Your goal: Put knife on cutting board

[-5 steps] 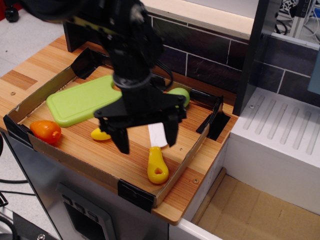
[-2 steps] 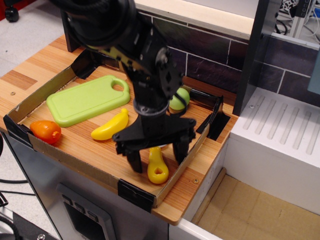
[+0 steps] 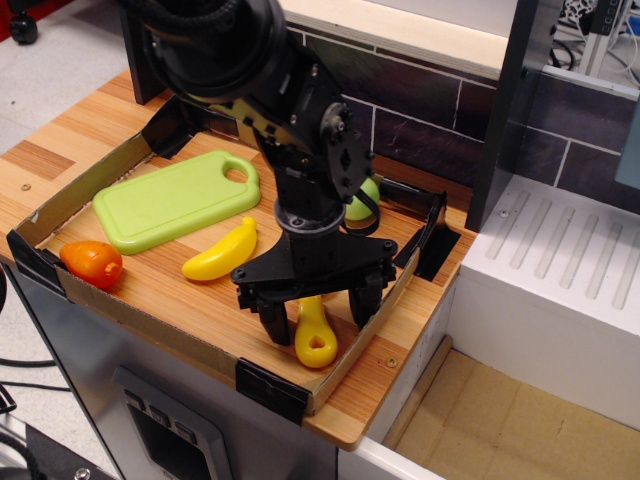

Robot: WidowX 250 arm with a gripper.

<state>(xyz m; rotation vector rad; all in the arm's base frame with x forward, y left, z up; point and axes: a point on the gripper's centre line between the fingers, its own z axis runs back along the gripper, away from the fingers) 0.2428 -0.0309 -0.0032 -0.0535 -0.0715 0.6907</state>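
I'm looking at a wooden counter (image 3: 60, 130) carrying a shallow cardboard tray (image 3: 70, 190) with black corner brackets. The cutting board (image 3: 165, 203) is lying flat in the tray's far left part, its handle hole at the corner nearest the arm. My arm's black body is coming down from the top of the view and hiding the middle of the tray. The gripper (image 3: 318, 312) is sitting low over the tray's near right part with its jaws spread wide, one finger left of the knife and the other right of it. The knife (image 3: 314, 331) is lying on the tray floor well apart from the board; its yellow handle, hole toward the tray's near wall, is showing between the two fingers, closer to the left one. I'm unable to see the white blade, since the gripper body is covering it, and I'm unable to tell whether either finger is touching the handle. A yellow banana (image 3: 221, 251) is lying between the board and the gripper. A green round item (image 3: 364, 198) is peeking out behind the arm. An orange toy (image 3: 91, 261) is resting at the tray's near left corner
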